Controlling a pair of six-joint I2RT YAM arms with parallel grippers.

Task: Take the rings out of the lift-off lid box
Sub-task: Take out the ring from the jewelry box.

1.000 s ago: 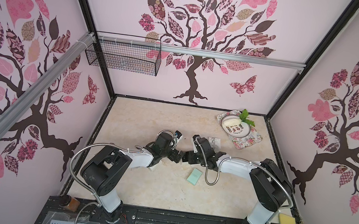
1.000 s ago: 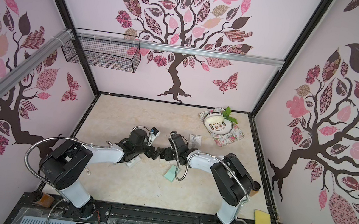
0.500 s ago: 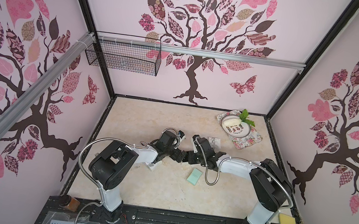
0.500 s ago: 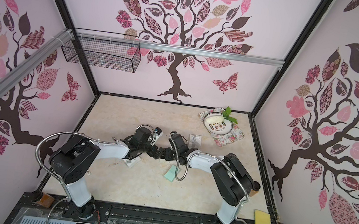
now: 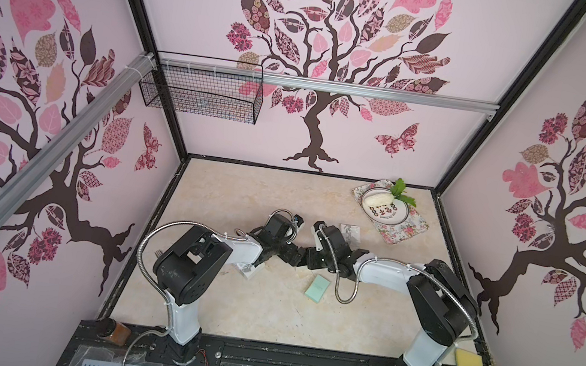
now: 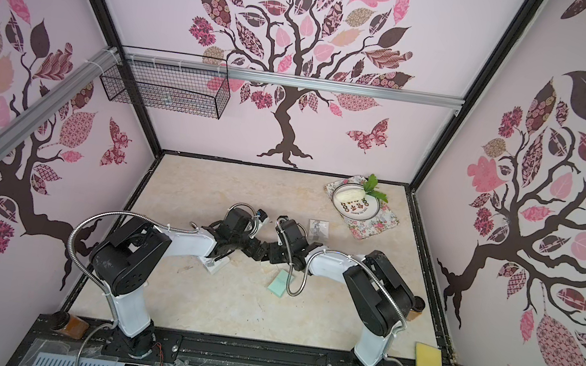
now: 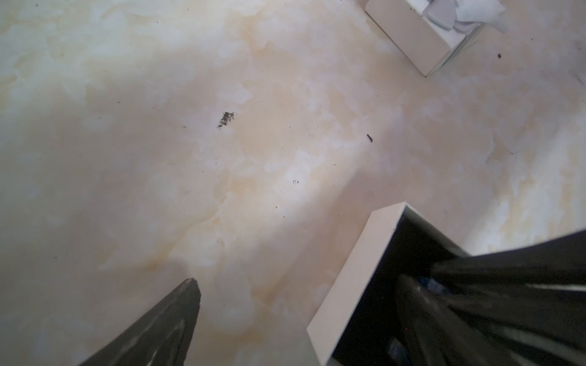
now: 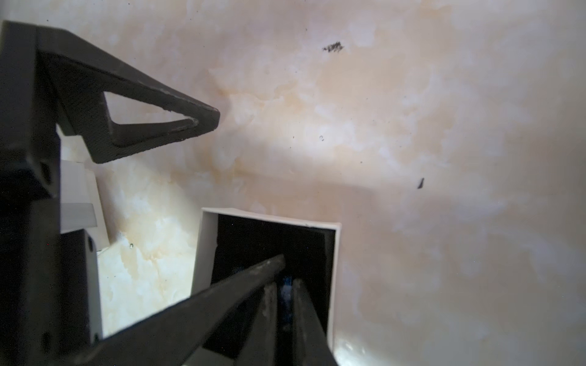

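The lift-off lid box (image 8: 207,240) is a small pale box with a black inside, standing open on the table. In both top views the two grippers hide it. My right gripper (image 8: 285,282) reaches into it with its fingers shut to a thin slit. No ring shows between them. My left gripper (image 7: 299,280) is open wide and straddles the box wall (image 7: 352,279). One of its fingers (image 8: 190,317) is inside the box and the other one (image 8: 152,126) is outside. The rings are hidden in the dark interior. Both grippers meet at mid-table (image 5: 300,258).
A flat mint-green rectangle (image 5: 317,288) lies just in front of the grippers. A second white box (image 7: 412,35) holding white padding sits under my left forearm (image 5: 249,268). A small card (image 5: 350,234) and a plate on a floral cloth (image 5: 386,209) lie at the back right.
My left arm swung a little to the right, bringing its gripper in against the right one, then stopped. The right arm and its gripper have not moved.
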